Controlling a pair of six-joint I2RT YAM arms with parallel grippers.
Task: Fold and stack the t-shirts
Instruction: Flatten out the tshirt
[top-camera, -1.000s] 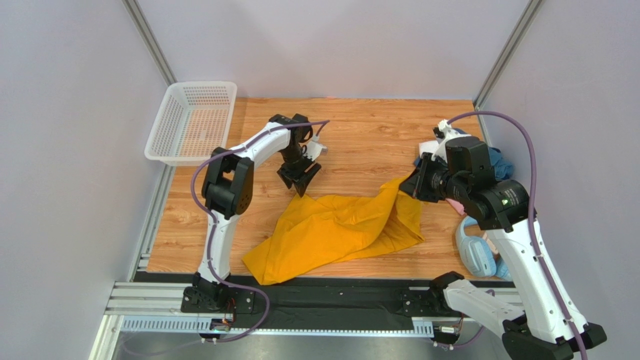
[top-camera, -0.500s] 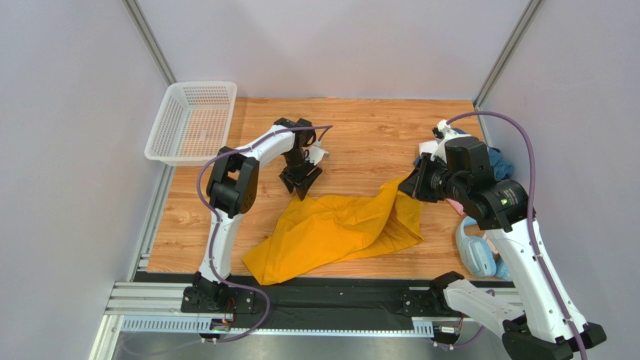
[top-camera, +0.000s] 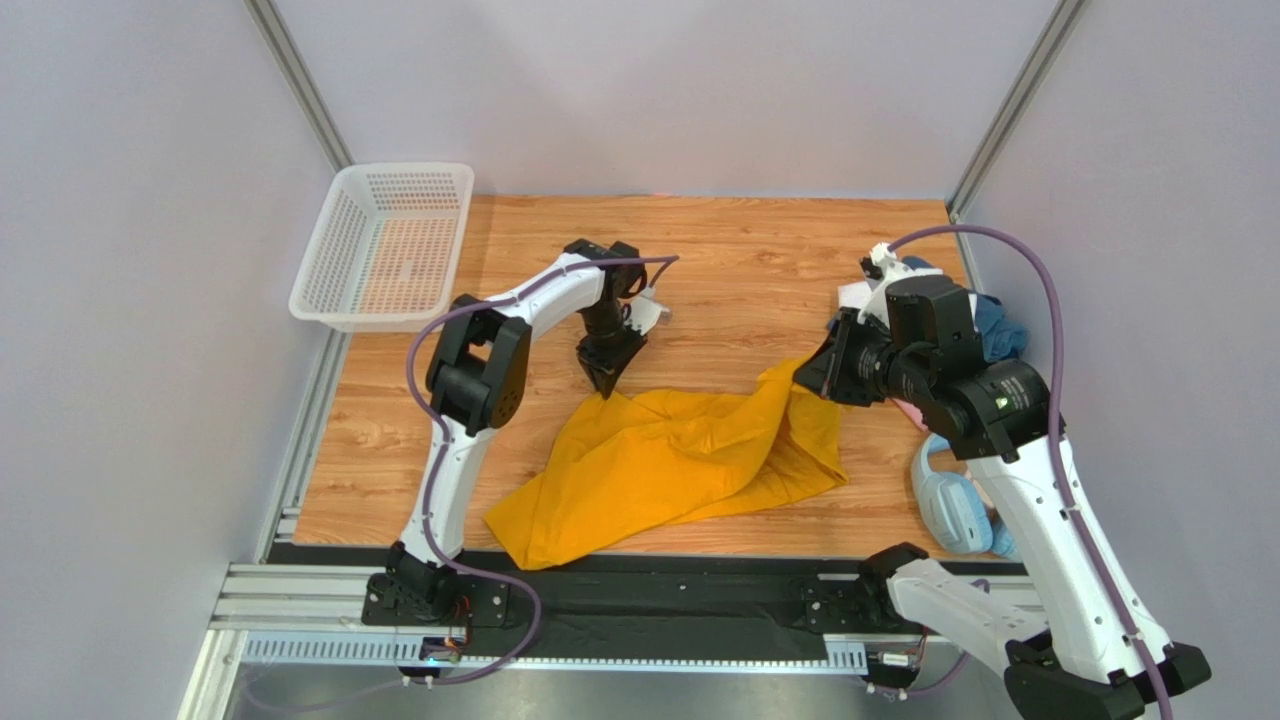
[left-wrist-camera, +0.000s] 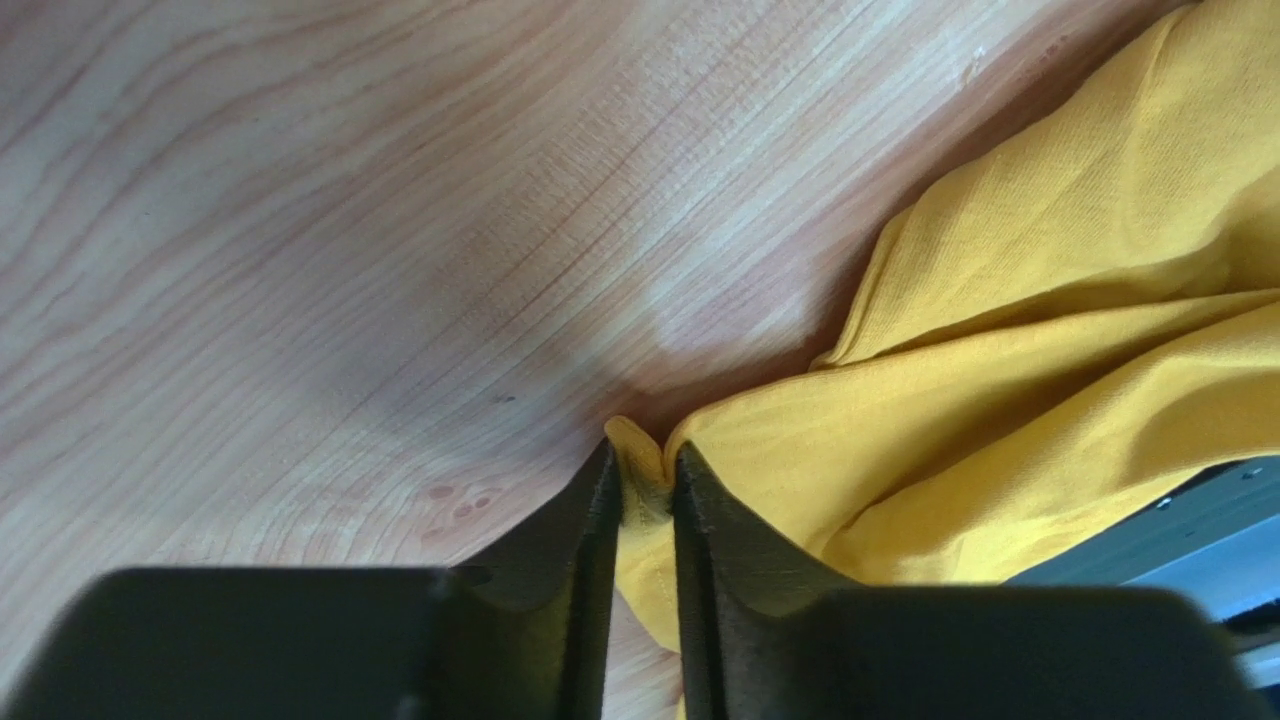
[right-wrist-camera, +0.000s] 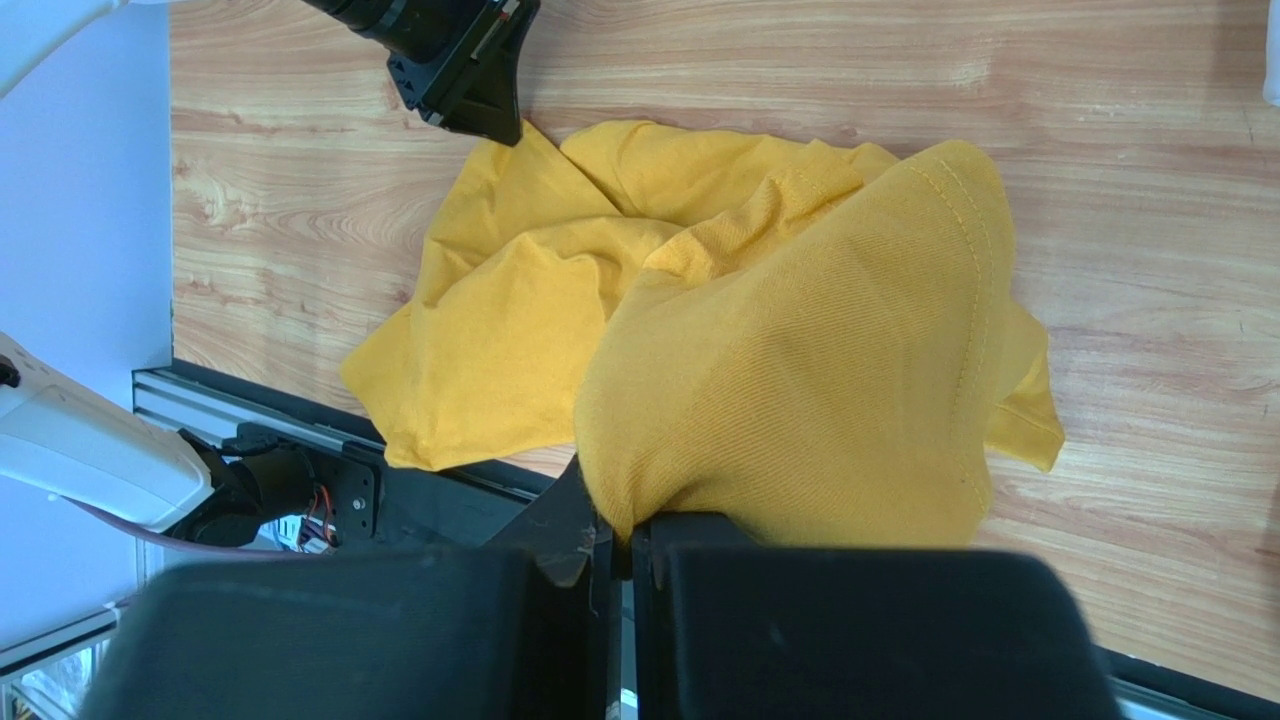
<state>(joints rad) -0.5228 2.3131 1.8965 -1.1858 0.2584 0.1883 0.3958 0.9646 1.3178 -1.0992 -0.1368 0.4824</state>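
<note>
Yellow t-shirt (top-camera: 676, 458) crumpled; we see left gripper (left-wrist-camera: 645, 477), arm stretched far, nipping far corner; right gripper (right-wrist-camera: 621, 536) clamping lifted right edge.

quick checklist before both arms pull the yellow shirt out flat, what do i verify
1. Grip of the left pincer on the plain mustard-yellow cloth t-shirt: ok, a fold of cloth sits between its nearly closed fingers.
2. Grip of the right pincer on the shirt: ok, shut on a lifted bunch.
3. Shirt lying flat: not ok, it is crumpled.
4. Shirt apart from the light-blue headphones: ok.
5. Which parts of the shirt are gripped, sleeve or hem: cannot tell.
</note>
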